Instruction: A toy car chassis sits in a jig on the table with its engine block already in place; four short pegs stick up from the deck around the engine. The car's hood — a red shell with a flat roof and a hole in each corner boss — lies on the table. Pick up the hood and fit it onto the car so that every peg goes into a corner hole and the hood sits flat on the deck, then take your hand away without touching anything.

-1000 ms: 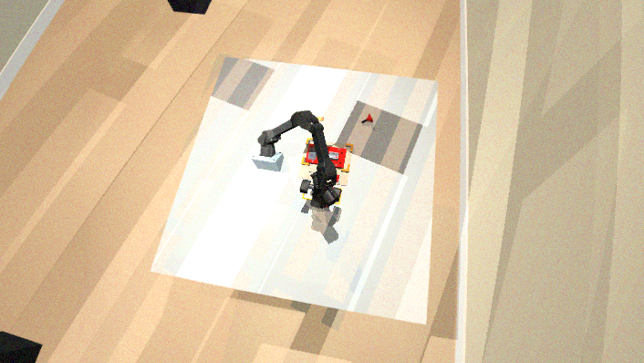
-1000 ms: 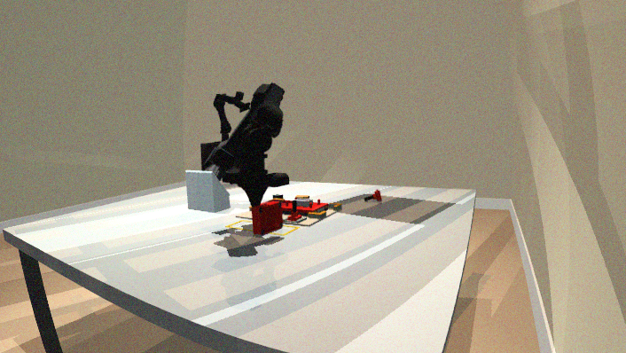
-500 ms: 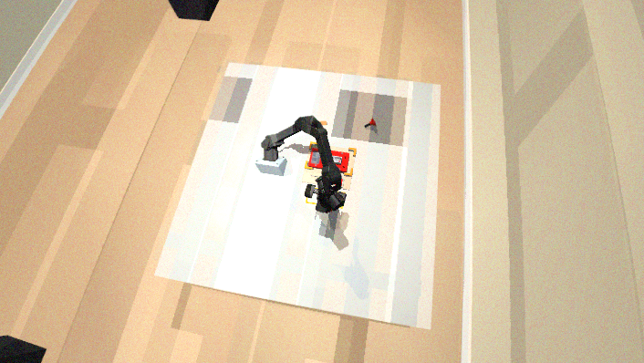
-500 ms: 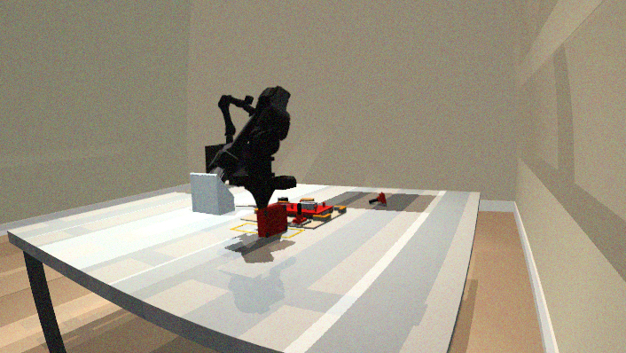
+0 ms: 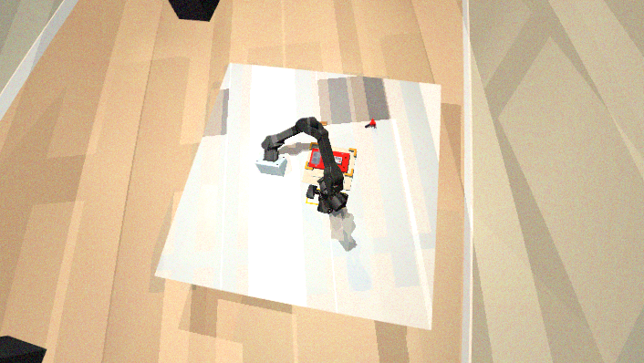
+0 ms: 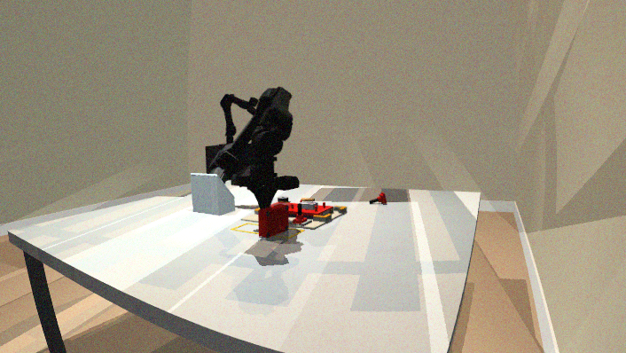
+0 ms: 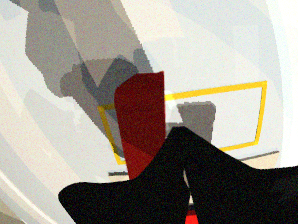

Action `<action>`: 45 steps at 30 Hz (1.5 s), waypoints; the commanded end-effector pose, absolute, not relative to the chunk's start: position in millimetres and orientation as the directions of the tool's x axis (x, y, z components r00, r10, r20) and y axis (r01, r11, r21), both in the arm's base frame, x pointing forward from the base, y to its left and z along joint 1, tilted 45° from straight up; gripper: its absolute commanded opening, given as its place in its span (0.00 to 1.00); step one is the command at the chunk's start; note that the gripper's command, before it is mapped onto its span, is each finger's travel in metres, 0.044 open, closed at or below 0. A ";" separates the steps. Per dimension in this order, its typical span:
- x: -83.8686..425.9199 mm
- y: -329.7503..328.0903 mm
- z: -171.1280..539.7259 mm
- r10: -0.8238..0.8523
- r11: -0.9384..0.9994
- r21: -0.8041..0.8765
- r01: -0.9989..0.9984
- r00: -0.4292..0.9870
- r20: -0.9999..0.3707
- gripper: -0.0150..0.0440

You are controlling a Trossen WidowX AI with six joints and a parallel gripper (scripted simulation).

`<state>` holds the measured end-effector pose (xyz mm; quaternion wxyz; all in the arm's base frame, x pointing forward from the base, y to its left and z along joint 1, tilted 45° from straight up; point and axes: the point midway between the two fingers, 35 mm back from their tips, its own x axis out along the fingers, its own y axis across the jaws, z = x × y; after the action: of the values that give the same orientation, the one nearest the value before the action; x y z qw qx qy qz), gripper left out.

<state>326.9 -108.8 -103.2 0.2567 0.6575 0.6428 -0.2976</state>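
The red hood [image 6: 273, 220] [image 7: 142, 120] stands on edge, roughly upright, near the yellow outline; in the top view the arm hides it. My gripper [image 6: 265, 206] [image 7: 178, 132] is shut, its fingertips together at the hood's top edge in the exterior view and just beside the hood in the wrist view. Nothing shows between the fingers; whether they touch the hood I cannot tell. The red chassis [image 5: 314, 167] [image 6: 325, 210] sits in the jig [image 5: 353, 151] [image 6: 323, 217] behind the gripper. The grey engine block [image 6: 308, 205] is on its deck, with short red pegs around it.
A yellow outline [image 5: 312, 203] [image 6: 233, 229] [image 7: 215, 91] lies in front of the jig. A small red part with a black post [image 6: 300, 219] stands between hood and jig. A pale blue block [image 5: 272, 169] [image 6: 206, 195] is left, a small red-and-black object [image 5: 373, 122] [image 6: 381, 198] back right.
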 end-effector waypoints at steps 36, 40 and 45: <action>347.5 -110.1 -102.8 0.694 -0.049 -0.042 0.998 0.004 -0.720 0.25; 349.4 -110.1 -102.8 0.694 -0.049 -0.042 0.998 0.004 -0.720 0.25; 351.7 -110.1 -102.8 0.694 -0.049 -0.041 0.998 0.004 -0.720 0.25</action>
<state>348.5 -109.7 -103.9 0.2572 0.6578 0.6426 -0.2971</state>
